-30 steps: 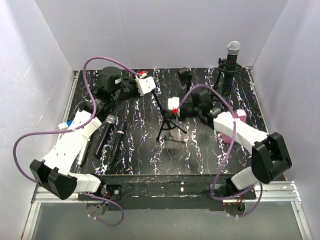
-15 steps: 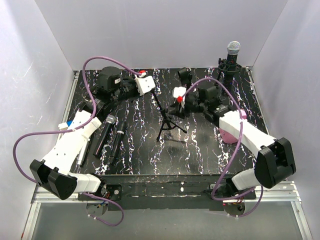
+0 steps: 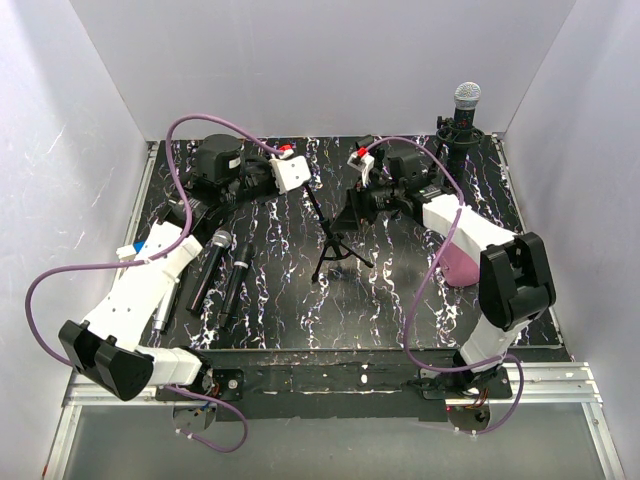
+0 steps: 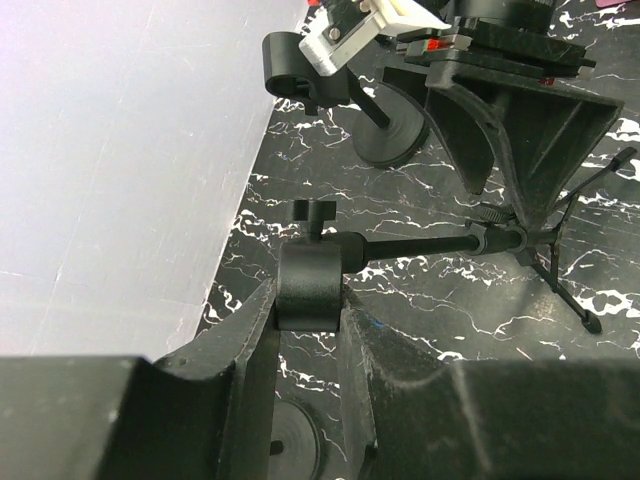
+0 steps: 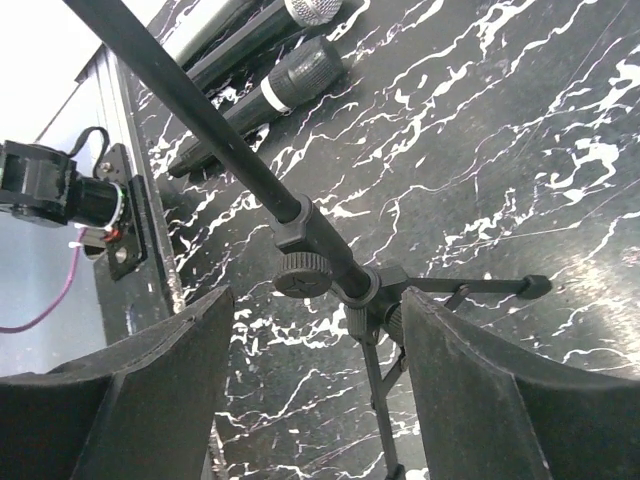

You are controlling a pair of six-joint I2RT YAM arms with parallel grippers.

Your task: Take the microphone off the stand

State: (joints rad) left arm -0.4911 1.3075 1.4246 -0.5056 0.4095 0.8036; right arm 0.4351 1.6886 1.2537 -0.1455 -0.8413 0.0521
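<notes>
Lying side by side on the left of the black, white-veined tabletop [image 3: 400, 290], nearest the arm bases, are two handheld microphones: a dark microphone with a silver mesh head [image 3: 212, 260] and a black microphone [image 3: 234, 283]. Both lie flat and roughly parallel, beside the left arm's white forearm. Toward the middle stands a thin black tripod stand [image 3: 335, 250], its three legs splayed on the table and its slim pole leaning up and away to the left. The right gripper [image 5: 318, 295] reaches in from the right, low on that pole. Its fingers are spread wide, one on either side of the knurled knob and leg hub, and the wrist view shows gaps between the pads and the pole. A pink rounded object [image 3: 462, 265] sits just behind the right arm's forearm, partly hidden. Farther back, the left gripper [image 4: 305, 315] pinches a short black cylindrical clip [image 4: 308, 285] at the top end of the tripod's pole, its fingers pressed against the clip's two sides. A small thumbscrew sticks up from the clip. Beyond it a black round-footed post [image 3: 371, 150] stands near the back edge. In the far right corner, the black microphone with a silver mesh grille [image 3: 466, 97] stands upright, seated in its own black stand [image 3: 452, 155], well apart from both grippers.
</notes>
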